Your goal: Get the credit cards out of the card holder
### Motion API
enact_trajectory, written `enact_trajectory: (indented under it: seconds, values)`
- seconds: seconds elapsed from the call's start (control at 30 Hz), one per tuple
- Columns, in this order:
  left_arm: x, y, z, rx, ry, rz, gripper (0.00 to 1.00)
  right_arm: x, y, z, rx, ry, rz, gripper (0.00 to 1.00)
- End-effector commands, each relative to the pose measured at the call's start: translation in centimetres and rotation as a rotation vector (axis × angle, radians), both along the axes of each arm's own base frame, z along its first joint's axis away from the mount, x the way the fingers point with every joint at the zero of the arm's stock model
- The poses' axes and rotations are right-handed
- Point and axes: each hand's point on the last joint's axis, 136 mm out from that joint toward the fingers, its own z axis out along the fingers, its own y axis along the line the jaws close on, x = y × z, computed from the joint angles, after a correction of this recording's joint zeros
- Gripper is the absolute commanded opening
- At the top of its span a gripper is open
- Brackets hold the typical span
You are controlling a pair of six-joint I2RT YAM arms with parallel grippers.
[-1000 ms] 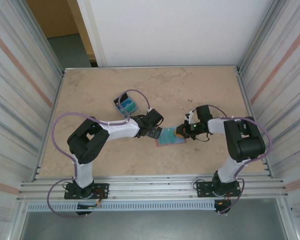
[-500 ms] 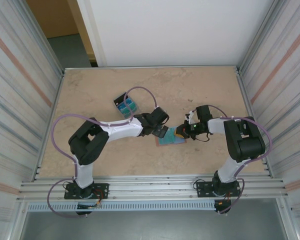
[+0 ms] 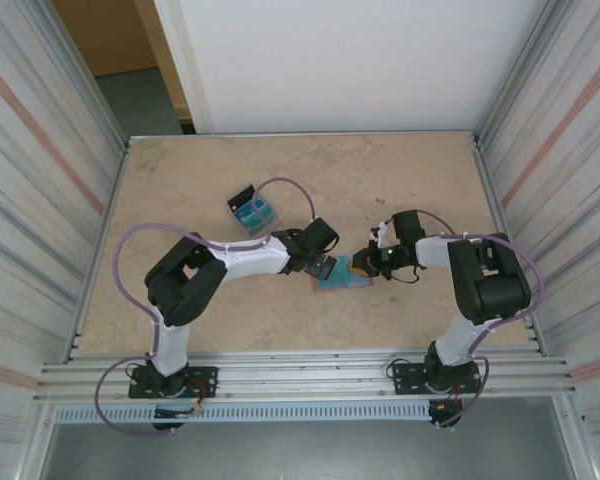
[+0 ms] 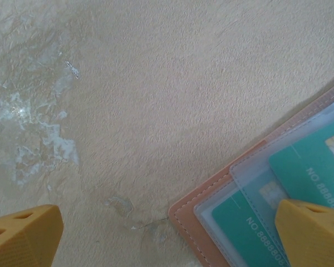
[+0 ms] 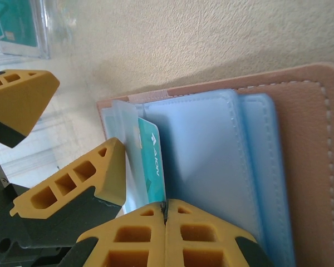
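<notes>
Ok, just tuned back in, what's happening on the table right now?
The wallet lies open on the table. The right gripper is shut at the corner of a teal card in a raised clear sleeve, seemingly holding it. The left gripper is open over the pockets, one finger beside a teal card still tucked in a clear sleeve. More cards sit apart in a clear box.

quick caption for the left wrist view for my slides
Open left gripper poised over the corner of the opened pink card holder, with teal cards tucked inside.
</notes>
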Motion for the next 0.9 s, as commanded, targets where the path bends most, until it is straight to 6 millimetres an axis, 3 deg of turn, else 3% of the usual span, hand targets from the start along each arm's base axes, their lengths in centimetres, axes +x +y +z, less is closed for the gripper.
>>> enact_trajectory:
  seconds: [0.0,0.17,0.87]
  values:
    - [-1.0,0.8,-1.6,0.071,0.035,-0.020,0.99,0.1,-0.3,1.2,0.032,-0.021,-0.009,0.01]
    - [-1.1,1.0,-1.8,0.075,0.041,-0.018,0.99,0.4,0.3,1.9,0.102,-0.033,-0.018,0.05]
    - [-1.5,1.1,-2.5,0.072,0.061,-0.004,0.99,1.0,2.3,0.9,0.147,-0.028,0.013,0.15]
